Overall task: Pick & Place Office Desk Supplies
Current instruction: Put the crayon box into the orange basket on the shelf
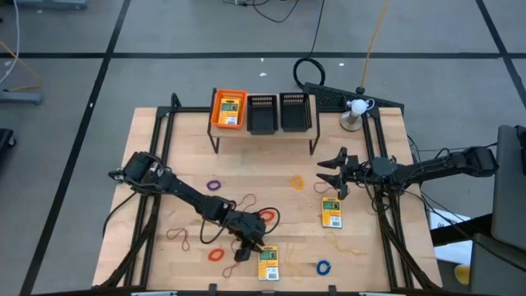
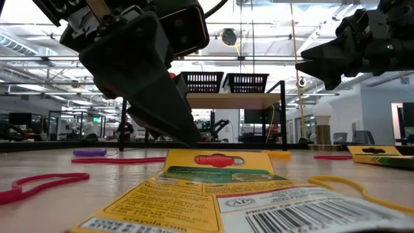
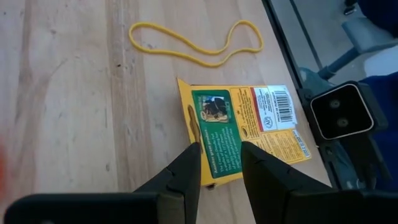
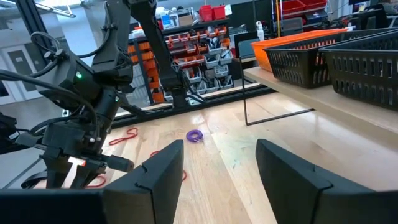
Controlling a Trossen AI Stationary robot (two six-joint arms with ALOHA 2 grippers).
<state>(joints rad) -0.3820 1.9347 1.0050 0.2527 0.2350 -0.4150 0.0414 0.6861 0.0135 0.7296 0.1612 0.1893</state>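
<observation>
Left gripper (image 3: 221,165), jaws parted, seemingly straddles the card box (image 3: 242,134), unclamped; next: close. Right gripper (image 1: 335,174) waits open

past my two dark fingers (image 4: 161,177), spread apart over the wooden table (image 4: 224,155), a purple band ring (image 4: 194,135) lies ahead. red bands (image 4: 126,136) lie near the other arm (image 4: 87,99). an orange mesh bin (image 4: 298,53) and a black mesh bin (image 4: 367,65) sit on a raised shelf (image 4: 311,99).

High view is looking straight down; low view is sitting at tabletop level, both sharing the near card box (image 1: 269,263) (image 2: 213,188)
</observation>
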